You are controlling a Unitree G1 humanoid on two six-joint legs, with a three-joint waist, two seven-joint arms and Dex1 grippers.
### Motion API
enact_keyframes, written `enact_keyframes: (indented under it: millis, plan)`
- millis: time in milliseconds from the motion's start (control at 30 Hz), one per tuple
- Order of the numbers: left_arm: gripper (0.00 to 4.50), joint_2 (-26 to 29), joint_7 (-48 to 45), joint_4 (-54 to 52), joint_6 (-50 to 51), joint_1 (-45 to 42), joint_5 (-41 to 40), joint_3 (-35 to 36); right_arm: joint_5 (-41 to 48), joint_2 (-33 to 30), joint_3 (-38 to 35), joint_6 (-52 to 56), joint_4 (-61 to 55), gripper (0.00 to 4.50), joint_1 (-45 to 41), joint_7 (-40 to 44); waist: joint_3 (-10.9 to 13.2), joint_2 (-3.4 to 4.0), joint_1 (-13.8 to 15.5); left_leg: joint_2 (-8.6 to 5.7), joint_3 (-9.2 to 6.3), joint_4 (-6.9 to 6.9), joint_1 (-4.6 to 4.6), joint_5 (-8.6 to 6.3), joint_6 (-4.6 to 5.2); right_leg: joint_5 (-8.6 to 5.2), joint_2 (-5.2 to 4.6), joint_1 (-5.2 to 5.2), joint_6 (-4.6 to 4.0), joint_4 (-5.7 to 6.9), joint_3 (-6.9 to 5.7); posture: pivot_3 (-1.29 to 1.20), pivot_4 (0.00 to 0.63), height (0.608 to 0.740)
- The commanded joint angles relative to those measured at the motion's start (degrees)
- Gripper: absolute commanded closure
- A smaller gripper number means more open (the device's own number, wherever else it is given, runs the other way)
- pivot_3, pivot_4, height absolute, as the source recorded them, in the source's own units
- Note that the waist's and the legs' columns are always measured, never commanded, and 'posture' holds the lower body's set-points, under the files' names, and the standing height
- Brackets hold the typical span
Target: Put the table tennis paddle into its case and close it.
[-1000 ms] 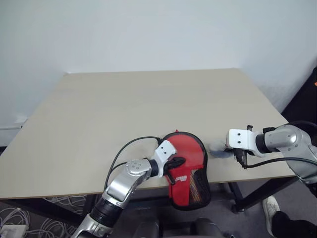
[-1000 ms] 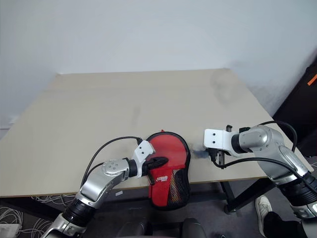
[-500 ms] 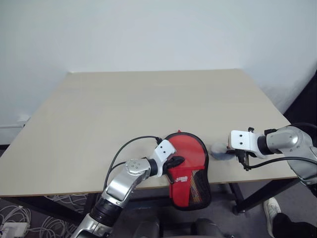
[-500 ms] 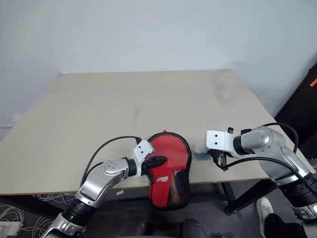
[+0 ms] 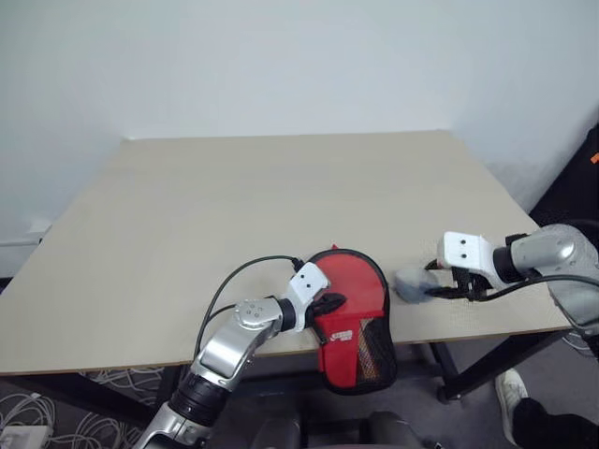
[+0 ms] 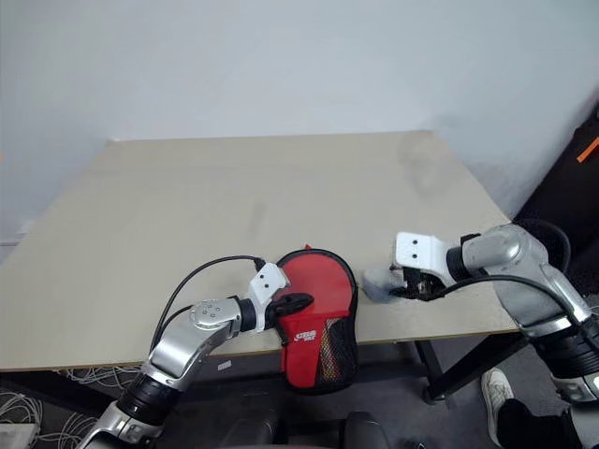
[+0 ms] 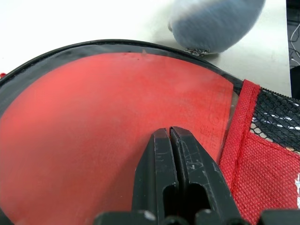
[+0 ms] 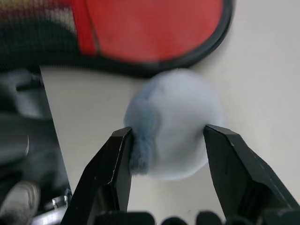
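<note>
The red and black case (image 5: 357, 327) lies at the table's front edge, its narrow mesh end hanging over the edge. Through its clear side I see the table tennis paddle's red face (image 7: 93, 117); the handle is hidden. My left gripper (image 5: 332, 304) is shut, and its fingertips (image 7: 161, 140) rest on the clear side over the red face. A small pale grey-blue lump (image 5: 410, 283) lies on the table just right of the case. My right gripper (image 8: 171, 133) is open, one finger on each side of the lump (image 8: 178, 117).
The pale wooden table (image 5: 281, 187) stretches back to a white wall. Below the right front corner stand black table legs (image 5: 447, 374), with a shoe (image 5: 513, 393) beside them. Cables (image 5: 37, 412) lie on the floor at the left.
My right gripper has gone from shut to open, and its hand has lifted a little and turned. The left gripper and the case have kept still.
</note>
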Motion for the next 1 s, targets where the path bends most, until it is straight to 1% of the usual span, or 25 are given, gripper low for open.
enact_keyframes:
  millis: [33, 167, 267, 467, 533, 700, 1000]
  plan:
    - [4.50, 0.67, 0.34, 4.62, 2.32, 1.42, 2.26, -1.48, -1.94, 2.45, 0.00, 0.31, 6.94, 1.92, -4.22, -2.88, -0.01, -0.07, -0.25, 0.00, -0.01, 0.02, 0.01, -0.03, -0.05, 0.00, 0.00, 0.01, 0.00, 0.00, 0.00, 0.00, 0.000, 0.740]
    - [4.50, 0.49, 0.40, 4.70, 2.28, 1.35, 2.38, -1.45, -3.06, 4.75, 1.56, 0.09, 11.16, 1.92, -5.43, -3.26, -0.03, -0.07, -0.34, -0.05, -0.01, 0.04, -0.03, -0.02, -0.03, 0.01, -0.01, 0.05, 0.00, -0.01, 0.02, 0.00, 0.000, 0.740]
    - [4.50, 0.37, 0.52, 4.57, 2.34, 1.47, 2.45, -1.43, -4.71, 6.34, 2.75, -0.92, 14.33, 1.92, -5.81, -4.54, -0.05, -0.03, -0.42, -0.08, -0.01, 0.01, -0.03, 0.10, 0.18, 0.10, -0.01, 0.03, 0.01, 0.02, 0.06, 0.00, 0.000, 0.740]
    - [4.50, 0.23, 0.78, 4.18, 2.55, 1.84, 2.44, -1.39, -8.17, 6.95, 4.51, -4.20, 20.64, 1.92, -5.86, -6.44, -0.07, -0.03, -0.45, -0.09, -0.02, 0.01, -0.01, 0.10, 0.18, 0.12, 0.00, 0.05, 0.01, 0.03, 0.05, 0.00, 0.000, 0.740]
    - [4.50, 0.25, 0.94, 3.93, 2.70, 2.04, 2.40, -1.35, -8.29, 6.28, 4.72, -4.68, 20.06, 1.92, -4.94, -5.24, -0.09, 0.00, -0.49, -0.09, 0.00, 0.02, -0.01, 0.10, 0.18, 0.12, 0.00, 0.06, 0.01, 0.03, 0.06, 0.00, 0.000, 0.740]
    - [4.50, 0.28, 1.13, 3.63, 2.89, 2.45, 2.30, -1.22, -7.24, 3.36, 5.14, -4.78, 14.35, 1.92, -1.55, -0.28, -0.22, 0.05, -0.48, -0.10, -0.05, -0.01, 0.00, 0.10, 0.18, 0.12, 0.00, 0.06, 0.01, 0.03, 0.03, 0.00, 0.000, 0.740]
    - [4.50, 0.13, 1.37, 3.60, 2.72, 2.52, 2.29, -1.33, -7.72, 4.33, 5.24, -1.51, 11.19, 1.92, 0.75, -0.35, -0.40, 0.00, -0.48, -0.07, -0.02, 0.02, 0.02, 0.09, 0.17, 0.12, 0.00, 0.06, 0.01, 0.03, 0.04, 0.00, 0.000, 0.740]
